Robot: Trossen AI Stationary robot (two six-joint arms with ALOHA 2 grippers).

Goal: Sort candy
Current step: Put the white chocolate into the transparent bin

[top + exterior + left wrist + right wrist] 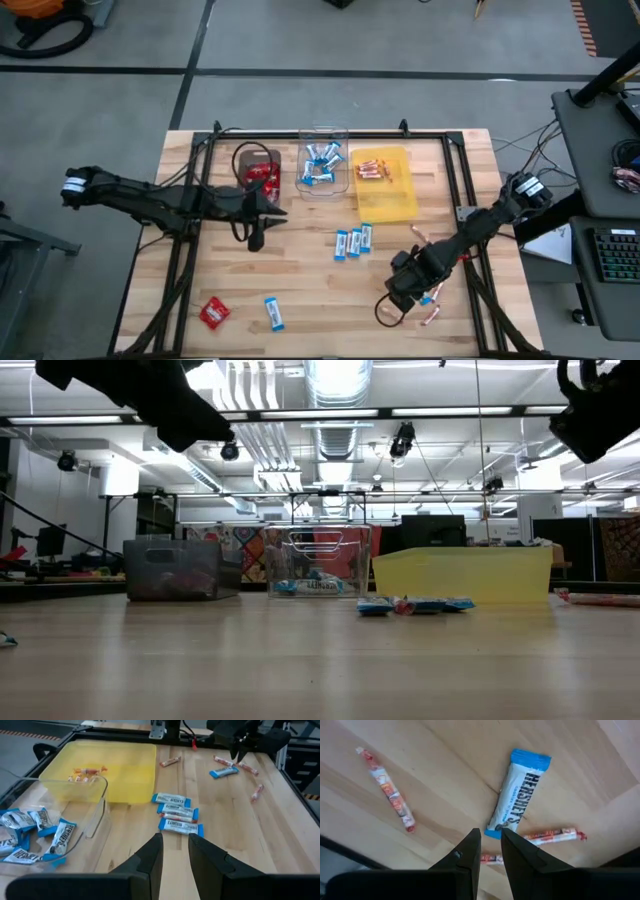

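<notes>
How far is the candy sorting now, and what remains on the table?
Partly done: red packets lie in the dark tray, blue bars in the clear tray, sticks in the yellow tray. The right gripper hovers empty over a blue bar. Left: three blue bars, a red packet, another bar, several sticks. The left gripper waits.

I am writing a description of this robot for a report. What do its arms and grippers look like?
Both arms are dark, slim and jointed. Each has a white-banded joint at its outer end, and a black cable loops near each wrist. The left gripper and the right gripper each end in two tapered, flat black fingers, matte and unmarked.
</notes>
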